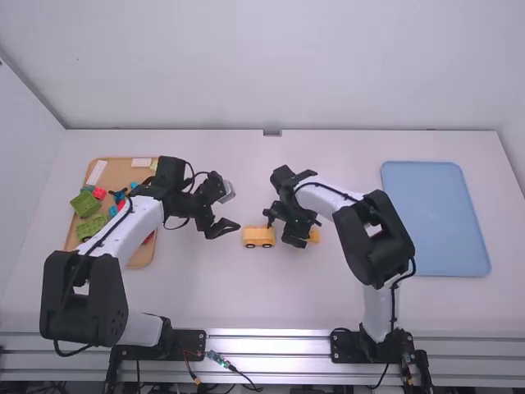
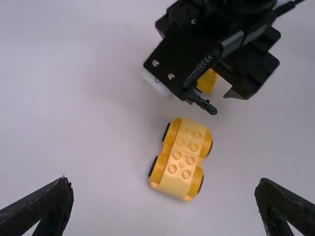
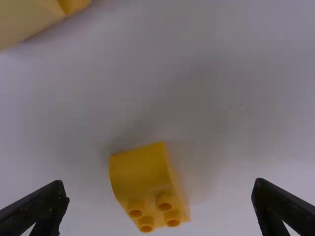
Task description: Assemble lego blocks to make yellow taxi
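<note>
Assembly judged incomplete: wheeled base [image 2: 180, 160] stands upright on the desk [image 1: 205, 287]; yellow block [image 3: 140, 169] lies near it, apparently left to join. Left jaws [image 2: 164, 189] and right jaws [image 3: 160, 189] are wide open, empty.

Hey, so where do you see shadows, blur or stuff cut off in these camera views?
Right wrist view: soft shadow beside the yellow block, another yellow piece cut by the edge; left wrist view: wheeled base fairly clear, only faint shadow.

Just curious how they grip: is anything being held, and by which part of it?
Nothing is held. The left hand and right hand are both open; the yellow block and wheeled base lie ungripped.
</note>
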Action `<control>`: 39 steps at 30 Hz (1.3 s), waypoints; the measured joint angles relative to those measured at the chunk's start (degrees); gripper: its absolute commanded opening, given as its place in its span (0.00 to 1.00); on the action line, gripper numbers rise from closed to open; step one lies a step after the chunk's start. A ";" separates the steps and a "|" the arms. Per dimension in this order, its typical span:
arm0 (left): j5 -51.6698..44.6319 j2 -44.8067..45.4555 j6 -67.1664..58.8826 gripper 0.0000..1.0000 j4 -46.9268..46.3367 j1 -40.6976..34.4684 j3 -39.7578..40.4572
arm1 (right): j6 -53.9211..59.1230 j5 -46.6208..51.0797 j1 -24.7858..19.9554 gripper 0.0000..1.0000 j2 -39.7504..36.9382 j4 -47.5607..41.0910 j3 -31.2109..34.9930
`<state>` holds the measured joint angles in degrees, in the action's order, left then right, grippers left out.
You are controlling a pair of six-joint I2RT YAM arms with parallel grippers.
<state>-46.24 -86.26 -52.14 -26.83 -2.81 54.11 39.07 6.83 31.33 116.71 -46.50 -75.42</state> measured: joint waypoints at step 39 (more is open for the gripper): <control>-14.19 -19.41 -4.90 0.99 40.94 -4.92 -16.65 | 25.88 -42.73 -25.00 0.98 -20.44 43.43 38.40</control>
<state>-60.42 -105.67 -57.04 14.11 -7.73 37.45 64.95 -35.90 6.33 96.27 -3.07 -37.01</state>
